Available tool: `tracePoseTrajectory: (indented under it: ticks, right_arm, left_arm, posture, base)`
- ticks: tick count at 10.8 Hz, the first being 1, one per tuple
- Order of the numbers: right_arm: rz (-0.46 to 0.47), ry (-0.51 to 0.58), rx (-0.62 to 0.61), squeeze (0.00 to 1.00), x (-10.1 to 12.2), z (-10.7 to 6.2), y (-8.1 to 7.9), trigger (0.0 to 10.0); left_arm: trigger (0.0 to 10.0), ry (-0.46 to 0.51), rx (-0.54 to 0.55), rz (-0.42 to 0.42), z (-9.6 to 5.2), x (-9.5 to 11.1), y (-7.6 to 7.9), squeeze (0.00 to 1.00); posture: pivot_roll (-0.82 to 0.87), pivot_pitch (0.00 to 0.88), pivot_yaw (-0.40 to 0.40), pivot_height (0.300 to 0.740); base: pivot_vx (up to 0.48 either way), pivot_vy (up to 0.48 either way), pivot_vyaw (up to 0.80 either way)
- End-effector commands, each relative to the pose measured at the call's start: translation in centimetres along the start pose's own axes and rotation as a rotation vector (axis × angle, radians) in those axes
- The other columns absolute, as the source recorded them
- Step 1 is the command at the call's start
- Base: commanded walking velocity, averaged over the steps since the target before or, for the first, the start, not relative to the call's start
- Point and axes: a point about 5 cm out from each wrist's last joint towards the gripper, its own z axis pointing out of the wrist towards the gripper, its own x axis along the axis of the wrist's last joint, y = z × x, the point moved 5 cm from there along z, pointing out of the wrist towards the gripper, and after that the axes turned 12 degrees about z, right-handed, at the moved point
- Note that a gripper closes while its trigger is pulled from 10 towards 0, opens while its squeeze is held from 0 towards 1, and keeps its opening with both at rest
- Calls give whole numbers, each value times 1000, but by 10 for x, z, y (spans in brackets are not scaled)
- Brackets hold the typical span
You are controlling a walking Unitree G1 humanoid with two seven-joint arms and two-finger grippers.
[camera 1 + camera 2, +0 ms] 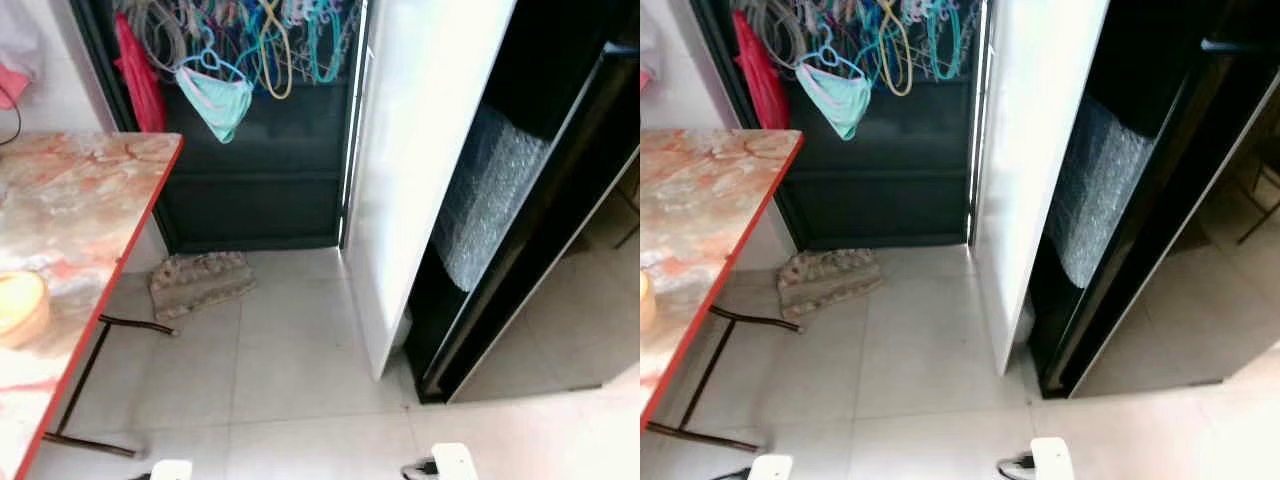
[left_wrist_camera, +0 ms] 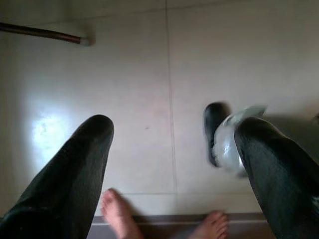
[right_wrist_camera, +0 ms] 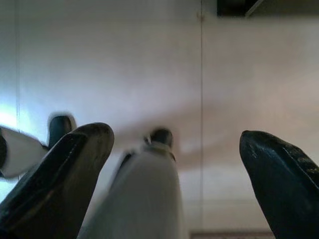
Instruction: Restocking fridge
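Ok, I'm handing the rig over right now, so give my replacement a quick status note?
Left gripper: open, empty, hanging over the tiled floor.
Right gripper: open, empty, also hanging low.
Fridge: ahead on the right, white panel beside it; something in bubble wrap sits in the gap between.
Table: on the left, with a yellow bowl.
A person's bare feet are close behind.
Done: nothing visible. Left: pick up items and stock them.
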Motion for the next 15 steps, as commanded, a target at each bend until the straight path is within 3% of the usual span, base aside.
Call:
tracePoseTrajectory:
  ticks: [1,15]
  right_arm:
    - [4,26,9,0,9,1,-1,10000]
    - [-7,37,22,0,17,1,-2,10000]
  left_arm:
    - [10000,-20,-7,1,-2,-8,2,0]
    - [10000,-7,20,-37,0,-3,-2,0]
  posture:
    - [56,0,-23,740]
    - [63,0,-40,740]
  base:
    - [0,0,769]
    - [0,0,775]
